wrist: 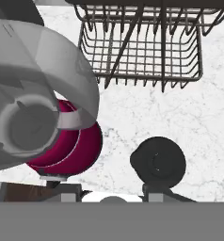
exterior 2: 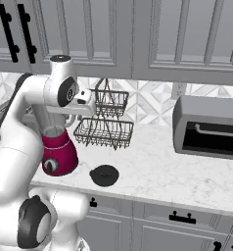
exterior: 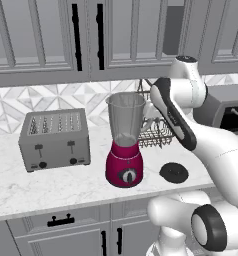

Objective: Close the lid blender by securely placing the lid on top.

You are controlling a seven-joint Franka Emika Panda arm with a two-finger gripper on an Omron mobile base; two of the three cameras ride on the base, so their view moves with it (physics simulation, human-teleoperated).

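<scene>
From the left base view, the blender [exterior: 125, 145] stands uncovered on the marble counter [exterior: 51, 185], a toaster [exterior: 54, 138] to its left and the lid [exterior: 174, 172] lying flat on the counter to its right, apart from it, with a wire rack [exterior: 156, 131] behind. From the right base view, the arm's hand is raised to the right of the top of the blender's jar; the lid [exterior 2: 104, 175] rests near the counter's front edge, a microwave [exterior 2: 209, 126] far right. In the hand view, the gripper [wrist: 110, 192] looks down on the blender's [wrist: 36, 113] open jar and the lid [wrist: 158, 160]; its fingertips [wrist: 67, 191] stand apart, holding nothing.
</scene>
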